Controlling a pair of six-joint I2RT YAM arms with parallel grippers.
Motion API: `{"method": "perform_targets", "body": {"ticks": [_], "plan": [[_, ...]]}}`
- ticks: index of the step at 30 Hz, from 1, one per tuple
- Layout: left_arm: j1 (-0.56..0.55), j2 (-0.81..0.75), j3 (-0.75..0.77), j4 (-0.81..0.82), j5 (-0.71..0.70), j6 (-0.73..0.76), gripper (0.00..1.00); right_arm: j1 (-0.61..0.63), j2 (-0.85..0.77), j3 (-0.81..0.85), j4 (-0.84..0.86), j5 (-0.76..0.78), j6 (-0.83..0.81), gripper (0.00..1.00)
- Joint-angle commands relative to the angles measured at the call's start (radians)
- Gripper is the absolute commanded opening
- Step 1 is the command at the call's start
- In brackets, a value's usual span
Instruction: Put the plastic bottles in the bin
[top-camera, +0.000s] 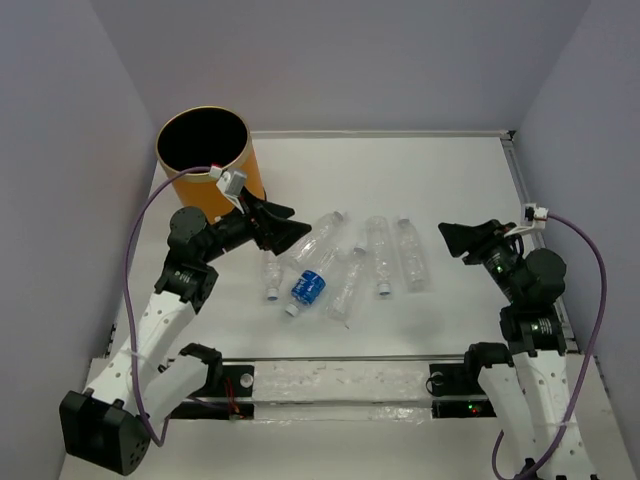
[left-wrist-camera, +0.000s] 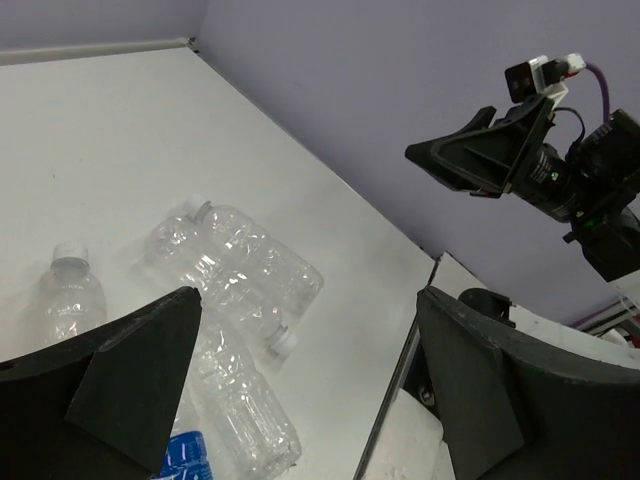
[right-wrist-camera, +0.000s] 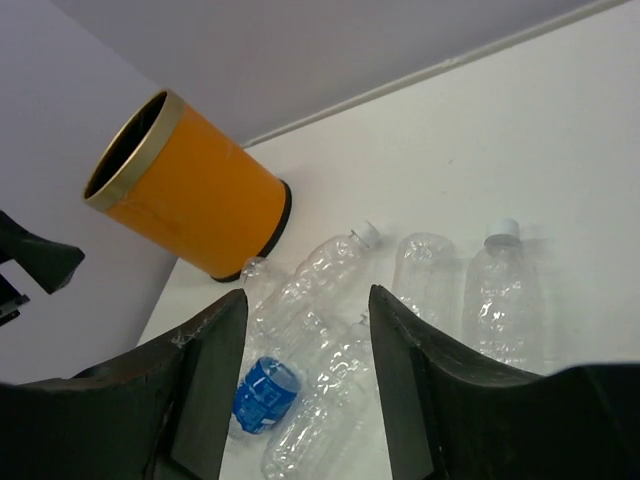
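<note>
From above, the bin (top-camera: 252, 170) stands upright at the far left of the white surface (top-camera: 450, 170), its black inside open to the camera. The plastic bottles (top-camera: 347, 285) lie on their sides in a loose cluster at the middle of the surface, six of them, right of and nearer than the bin; the blue-labelled bottle (top-camera: 310, 287) is on the near left of the cluster, with a clear one just beside it on either side. The left tool (top-camera: 285, 228) points right, between the bin and the cluster's left edge, its jaws apart with nothing in them. The right tool (top-camera: 458, 240) points left from the right side, just beside the rightmost bottle (top-camera: 410, 255), jaws likewise apart and empty. In the left wrist view, the left tool (left-wrist-camera: 305, 310) is spread wide, its two dark fingers (left-wrist-camera: 130, 380) framing clear bottles (left-wrist-camera: 235, 255) on the surface below, a corner of the blue label (left-wrist-camera: 185, 455) showing at the bottom edge; the right tool (left-wrist-camera: 470, 155) shows across the way against the purple wall. In the right wrist view, the right tool (right-wrist-camera: 308, 295) is open too, nothing between its fingers (right-wrist-camera: 410, 370), and past them lie the bottles (right-wrist-camera: 500, 290) and the blue-labelled one (right-wrist-camera: 265, 390), with the bin (right-wrist-camera: 190, 195) beyond them by the far wall.
</note>
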Motion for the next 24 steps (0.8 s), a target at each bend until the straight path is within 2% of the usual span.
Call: {"method": "perform_targets", "body": {"ticks": [1,4,7,9,10,11,13,16,19,24], "plan": [[-0.005,0.044,0.098,0.025,0.019,-0.032,0.99,-0.004,0.009,-0.036,0.064,-0.085,0.034,0.62],[-0.005,0.096,0.131,0.006,-0.001,-0.021,0.99,-0.004,0.023,-0.047,0.070,-0.121,0.046,0.65],[-0.018,0.157,0.163,-0.012,-0.082,0.011,0.99,-0.004,0.026,-0.056,0.068,-0.160,0.046,0.66],[-0.056,0.199,0.233,-0.093,-0.156,0.095,0.99,-0.004,0.020,-0.068,0.068,-0.171,0.045,0.67],[-0.081,0.249,0.267,-0.200,-0.200,0.137,0.98,-0.004,0.007,-0.085,0.068,-0.178,0.046,0.68],[-0.136,0.274,0.333,-0.256,-0.325,0.219,0.96,-0.004,0.002,-0.096,0.068,-0.181,0.051,0.68],[-0.195,0.350,0.391,-0.378,-0.464,0.285,0.96,-0.004,-0.007,-0.120,0.068,-0.189,0.054,0.69],[-0.267,0.452,0.471,-0.468,-0.695,0.388,0.96,0.007,-0.020,-0.134,0.058,-0.209,0.051,0.71],[-0.281,0.555,0.535,-0.506,-0.745,0.471,0.96,0.016,-0.033,-0.146,0.050,-0.192,0.034,0.74],[-0.288,0.725,0.615,-0.564,-0.719,0.582,0.98,0.026,-0.033,-0.139,0.025,-0.195,0.009,0.77]]}}
